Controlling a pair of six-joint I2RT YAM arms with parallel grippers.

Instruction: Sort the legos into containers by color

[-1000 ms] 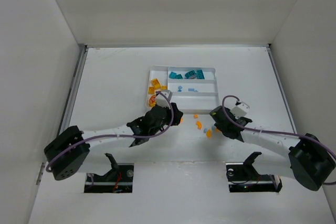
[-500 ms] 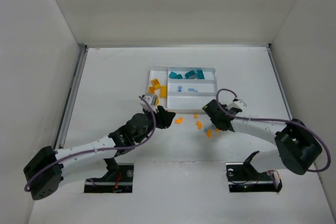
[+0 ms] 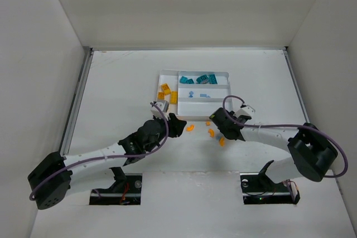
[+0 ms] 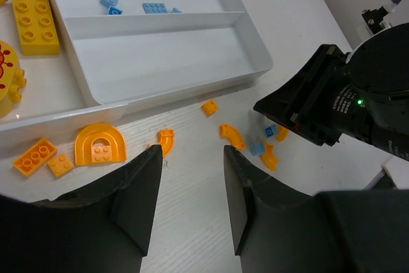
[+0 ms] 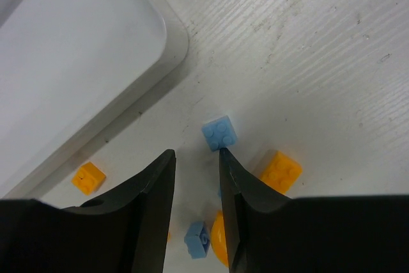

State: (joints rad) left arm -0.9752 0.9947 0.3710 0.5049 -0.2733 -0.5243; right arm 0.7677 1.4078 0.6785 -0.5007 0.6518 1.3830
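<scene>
Your right gripper [image 5: 196, 153] has slid left toward the tray [image 5: 96, 49] — jaws slightly spread beside a light blue brick [image 5: 219, 133]; left gripper [image 4: 192, 155] — jaws spread, empty.

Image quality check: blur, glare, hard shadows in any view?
Top external: flat even light, no glare, legos tiny. Left wrist: tray sharp, left fingers dark, slightly soft. Right wrist: light blue brick and table grain crisp, right fingers near-black.

We logged the tray [image 4: 192, 91] as smooth, glossy white plastic. The legos [image 5: 219, 133] looked like smooth plastic with a slight sheen. The table [image 5: 307, 62] read matt white, finely grained, scuffed. The left gripper [image 4: 192, 158] looked like matt black plastic.
</scene>
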